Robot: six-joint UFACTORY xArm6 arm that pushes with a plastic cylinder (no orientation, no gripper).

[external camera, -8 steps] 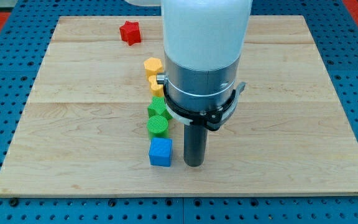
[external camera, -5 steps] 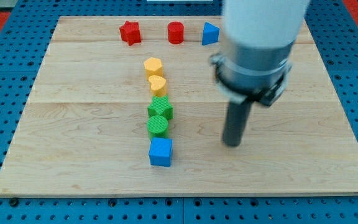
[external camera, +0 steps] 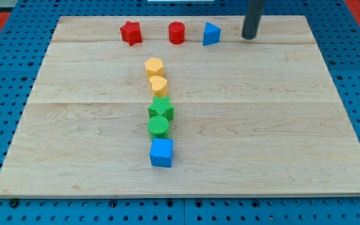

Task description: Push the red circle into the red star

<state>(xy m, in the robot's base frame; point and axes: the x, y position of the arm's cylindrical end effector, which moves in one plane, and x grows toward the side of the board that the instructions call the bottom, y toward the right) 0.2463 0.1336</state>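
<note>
The red circle point(external camera: 177, 32) stands near the view's top, between the red star point(external camera: 130, 32) on its left and a blue triangle point(external camera: 211, 34) on its right. A gap of bare wood separates the circle from the star. My tip point(external camera: 249, 37) is at the view's top, to the right of the blue triangle and apart from it. It touches no block.
A column of blocks runs down the board's middle: a yellow hexagon point(external camera: 154, 65), a yellow heart point(external camera: 158, 85), a green star point(external camera: 161, 109), a green circle point(external camera: 159, 126) and a blue cube point(external camera: 162, 152). The wooden board point(external camera: 292, 137) lies on a blue pegboard.
The arm has swung from beside the blue cube up and to the right, to the view's top edge. The red circle and blue triangle, hidden before, now show. No block has moved.
</note>
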